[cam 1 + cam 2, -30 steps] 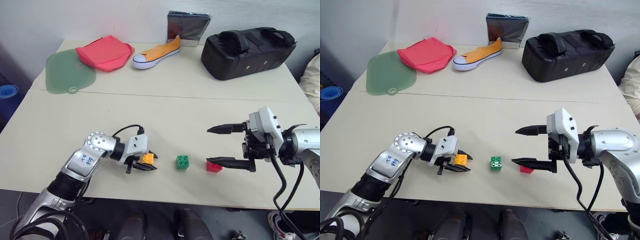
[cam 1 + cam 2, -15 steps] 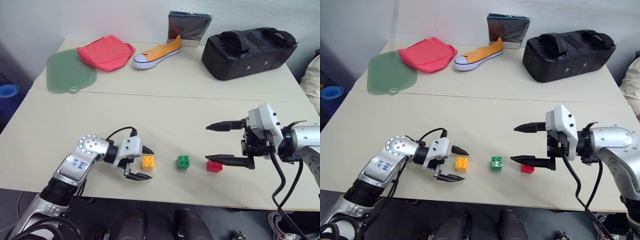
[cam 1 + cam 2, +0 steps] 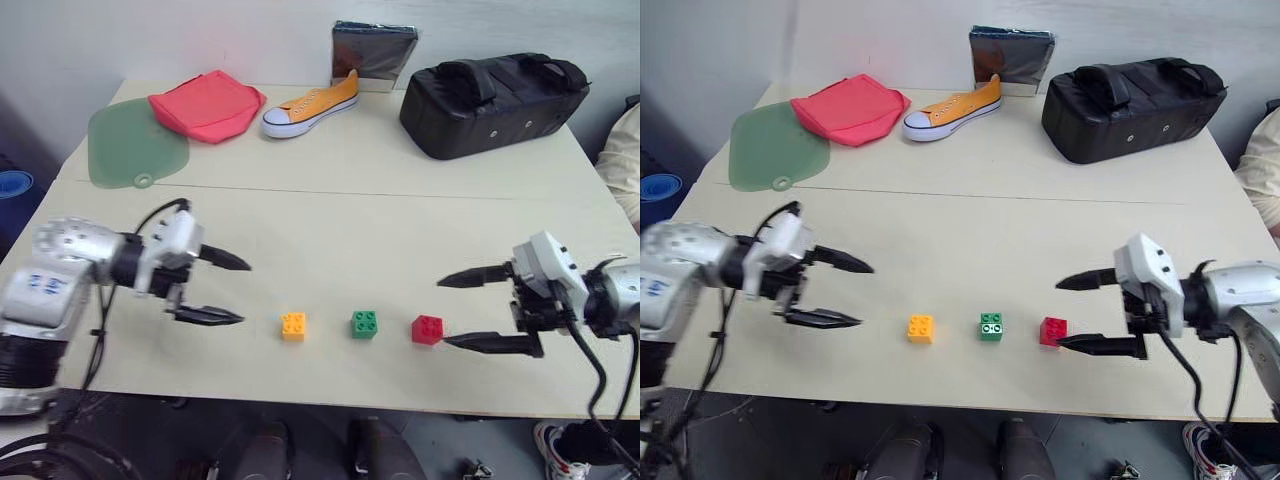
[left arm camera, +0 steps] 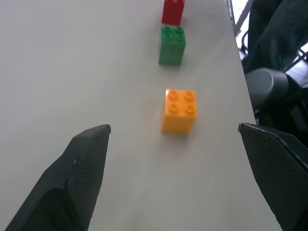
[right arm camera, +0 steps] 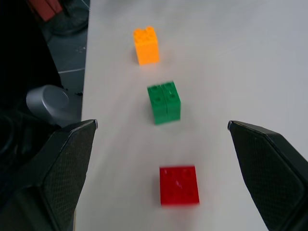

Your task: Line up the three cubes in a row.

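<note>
Table [image 3: 330, 230]: a pale table held everything.
Green cube [image 3: 365, 323]: it sat near the front edge of the table, studs up. All places below are told from this cube.
Yellow cube [image 3: 293, 326]: it sat to the left of the green cube, with a small gap between them.
Red cube [image 3: 427, 329]: it sat to the right of the green cube, with a gap about the same.
Row: the three cubes made one straight line along the front edge. None touched another.
Left gripper [image 3: 236, 291]: it hung well to the left of the green cube, past the yellow one. Its two black fingers were spread wide and held nothing. The tips pointed toward the row.
Right gripper [image 3: 445, 311]: it hung to the right of the green cube, past the red one. Its fingers were spread wide too and held nothing. The lower tip was just beside the red cube. I could not tell if it touched.
Shoe [image 3: 311, 103]: an orange shoe with a white sole lay far behind the green cube, at the back of the table.
Black bag [image 3: 494, 102]: it sat far behind and to the right.
Red cloth [image 3: 207, 104]: it lay far behind and to the left.
Green mat [image 3: 135, 147]: it lay just left of the red cloth, partly under it.
Silver box [image 3: 373, 53]: it stood behind the shoe, by the wall.
</note>
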